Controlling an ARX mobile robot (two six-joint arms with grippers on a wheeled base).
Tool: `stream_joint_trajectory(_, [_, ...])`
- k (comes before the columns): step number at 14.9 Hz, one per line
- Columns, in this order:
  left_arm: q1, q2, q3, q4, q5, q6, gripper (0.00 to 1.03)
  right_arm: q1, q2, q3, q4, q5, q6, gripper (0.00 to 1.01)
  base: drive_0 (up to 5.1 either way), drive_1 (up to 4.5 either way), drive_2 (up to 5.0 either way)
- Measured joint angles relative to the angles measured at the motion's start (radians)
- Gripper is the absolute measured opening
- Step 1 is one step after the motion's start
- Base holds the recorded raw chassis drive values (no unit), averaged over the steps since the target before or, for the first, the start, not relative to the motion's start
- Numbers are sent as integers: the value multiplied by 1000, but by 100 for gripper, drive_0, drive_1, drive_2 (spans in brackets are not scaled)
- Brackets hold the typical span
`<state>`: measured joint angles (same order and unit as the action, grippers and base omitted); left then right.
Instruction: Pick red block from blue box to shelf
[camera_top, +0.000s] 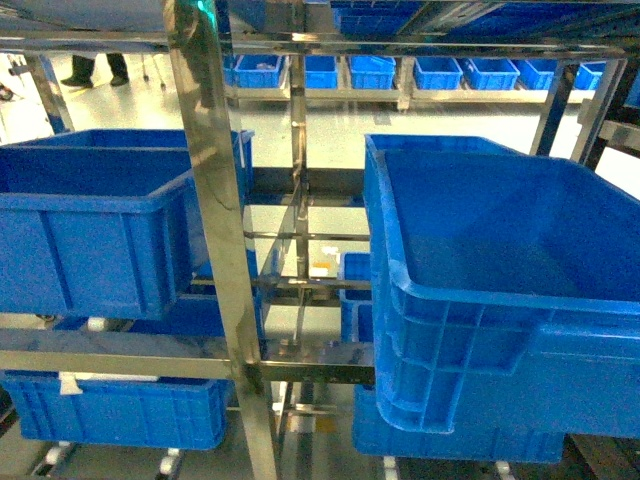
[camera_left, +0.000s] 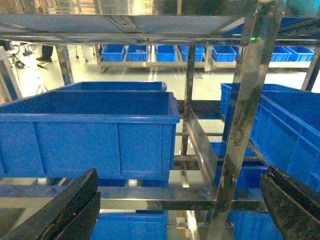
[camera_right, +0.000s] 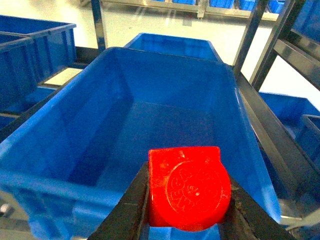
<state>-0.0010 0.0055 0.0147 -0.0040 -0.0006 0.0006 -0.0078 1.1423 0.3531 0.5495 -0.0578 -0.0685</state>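
From the head camera, the shelf (camera_top: 215, 200) is standing close in front, made of shiny steel with square posts and flat rails that are reflecting the room like a mirror. Bright blue crates are sitting on it: one crate (camera_top: 95, 220) on the left with smooth walls, and a bigger ribbed crate (camera_top: 500, 290) on the right, cut off by the picture's edge. More small blue bins (camera_top: 420, 72) are lining up far behind on the pale floor. Someone's legs (camera_top: 95, 68) are showing at the top left. No gripper and no red block are showing here.

From the left wrist camera, the left gripper (camera_left: 180, 210) is showing only as two dark, rough tips at the bottom corners, spread wide apart with nothing between them. A steel post (camera_left: 245, 115) is standing in the way, splitting the view. A blue crate (camera_left: 90, 135) is filling the left side.

From the right wrist camera, the red block (camera_right: 189, 186) is sitting squeezed between the two black fingers (camera_right: 125, 210) of the right gripper (camera_right: 187, 220). It is glossy plastic, with its round stud facing the camera; the raised letters are too blurry to read. It is hanging above the near rim of a deep blue crate (camera_right: 100, 130) with smooth inner walls. The fingers are cut off at the bottom.
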Motion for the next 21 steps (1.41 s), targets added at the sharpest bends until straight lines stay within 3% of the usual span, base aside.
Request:
stream_joint_trajectory(2, [0, 0, 0, 0, 0, 0, 98, 34, 288, 149, 89, 26, 34, 28, 0, 0, 0])
stream_joint_trajectory(4, [0, 0, 0, 0, 0, 0, 98, 62, 510, 289, 107, 79, 96, 28, 0, 0, 0])
stream_joint_trajectory(5, [0, 0, 0, 0, 0, 0, 98, 67, 586, 348, 90, 87, 124, 34, 0, 0, 0])
stream_joint_trajectory(6, [0, 0, 0, 0, 0, 0, 98, 68, 678, 414, 94, 109, 157, 49, 0, 0, 0])
stream_joint_trajectory(7, [0, 0, 0, 0, 0, 0, 98, 69, 687, 410, 106, 133, 175, 60, 0, 0, 0])
stream_joint_trajectory(8, [0, 0, 0, -2, 0, 0, 98, 74, 630, 362, 130, 128, 191, 72, 0, 0, 0])
stream_joint_trajectory(11, [0, 0, 0, -1, 0, 0, 98, 84, 356, 167, 203, 116, 192, 100, 0, 0, 0])
stream_joint_trajectory(12, [0, 0, 0, -1, 0, 0, 98, 94, 263, 93, 194, 92, 177, 98, 0, 0, 0])
stream_joint_trajectory(13, [0, 0, 0, -1, 0, 0, 98, 129, 188, -31, 321, 118, 158, 93, 0, 0, 0])
stream_joint_trajectory(14, [0, 0, 0, 0, 0, 0, 98, 156, 138, -133, 426, 173, 130, 84, 0, 0, 0])
stream_joint_trajectory(15, [0, 0, 0, 0, 0, 0, 98, 160, 119, -169, 462, 178, 118, 80, 0, 0, 0])
stream_joint_trajectory(16, [0, 0, 0, 0, 0, 0, 98, 142, 35, -240, 486, 181, 95, 66, 0, 0, 0])
stream_joint_trajectory(19, [0, 0, 0, 0, 0, 0, 98, 103, -142, -293, 368, 151, 76, 28, 0, 0, 0])
stream_joint_trajectory(20, [0, 0, 0, 0, 0, 0, 98, 80, -209, -307, 318, 125, 75, 13, 0, 0, 0])
stream_joint_trajectory(21, [0, 0, 0, 0, 0, 0, 98, 18, -271, -316, 272, 68, 71, 1, 0, 0, 0])
